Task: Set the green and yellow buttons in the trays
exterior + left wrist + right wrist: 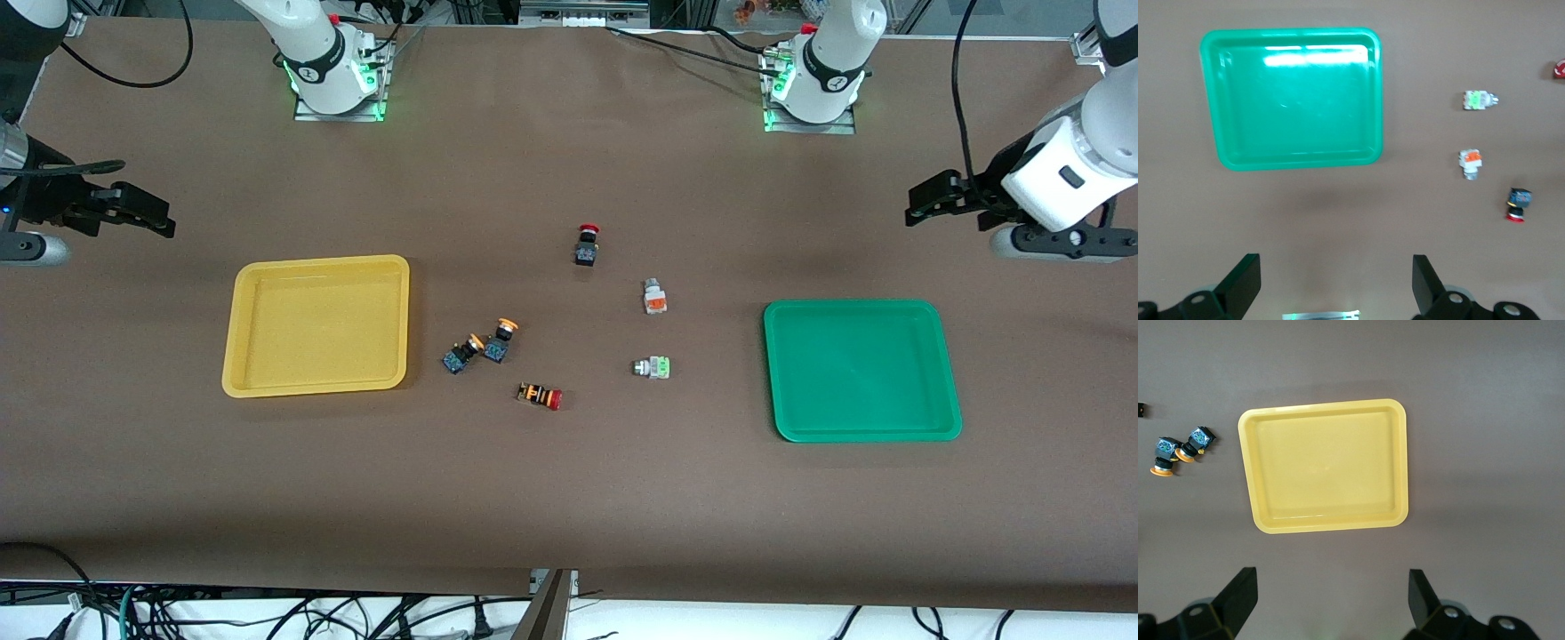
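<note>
**Front view: both arms wait wide, six little switches sit between two trays**

Front view shows us nothing picked up yet. Our left gripper (925,203) hangs up in the air, over bare table past the rim of the shallow green plastic tray (861,431) at the left arm's end. Its fingers (1241,283) stand wide apart and hold nothing. Our right gripper (156,218) hangs over bare table near the shallow yellow plastic tray (316,388). Its fingers (1238,597) are spread wide too, and empty.

We take the green tray as our landmark. Both trays have nothing in them. The white switch with the light green block (652,367) lies on its side beside the green tray, toward the yellow tray. Its long side points at the green tray. The white switch with the orange block (655,297) lies close by, farther from the front camera.

The two switches with yellow-orange round caps (484,345) lie tipped over, touching or nearly so, well apart from the green tray and just beside the yellow one.

We think the left arm is nearer to the white pair and the right arm nearer to the yellow-capped pair. Each gripper must come in toward the middle and down.

The red-capped black switch (586,245) and the red-capped striped switch (540,395) should stay on the table.
</note>
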`<state>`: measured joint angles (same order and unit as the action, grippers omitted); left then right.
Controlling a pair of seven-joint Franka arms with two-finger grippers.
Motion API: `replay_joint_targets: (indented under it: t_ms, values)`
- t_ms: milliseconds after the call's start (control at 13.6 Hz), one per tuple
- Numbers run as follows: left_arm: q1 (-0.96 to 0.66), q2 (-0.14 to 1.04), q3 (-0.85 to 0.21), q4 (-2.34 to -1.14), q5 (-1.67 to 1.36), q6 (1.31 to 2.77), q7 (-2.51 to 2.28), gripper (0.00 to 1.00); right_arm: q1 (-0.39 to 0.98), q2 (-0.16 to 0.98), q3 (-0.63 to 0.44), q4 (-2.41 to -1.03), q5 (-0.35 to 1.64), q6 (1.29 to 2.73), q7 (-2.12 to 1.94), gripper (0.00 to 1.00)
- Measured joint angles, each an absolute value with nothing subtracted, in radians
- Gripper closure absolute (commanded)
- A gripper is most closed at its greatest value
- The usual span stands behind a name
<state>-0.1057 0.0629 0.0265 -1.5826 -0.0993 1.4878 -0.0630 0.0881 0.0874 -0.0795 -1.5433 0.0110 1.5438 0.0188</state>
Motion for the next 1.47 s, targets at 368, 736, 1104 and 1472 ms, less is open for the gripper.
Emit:
replay_joint_targets:
  t_ms: [368, 736, 1104, 1472]
  values:
    - [-0.236, 0.145, 0.020, -1.582, -0.107, 1.492, -0.037, 0.00, 0.155, 0.145, -0.075, -1.547, 0.012, 1.635, 0.138, 0.00]
    - [-0.313, 0.365, 0.011, -1.546, -0.128, 1.630, 0.197, 0.00, 0.270, 0.230, -0.071, -1.604, 0.012, 1.775, 0.335, 0.00]
    - [-0.355, 0.555, -0.035, -1.496, -0.138, 1.870, 0.353, 0.00, 0.401, 0.362, -0.069, -1.668, 0.012, 2.005, 0.685, 0.00]
    - [-0.376, 0.669, -0.057, -1.492, -0.137, 2.110, 0.559, 0.00, 0.537, 0.516, -0.067, -1.668, 0.012, 2.282, 1.095, 0.01]
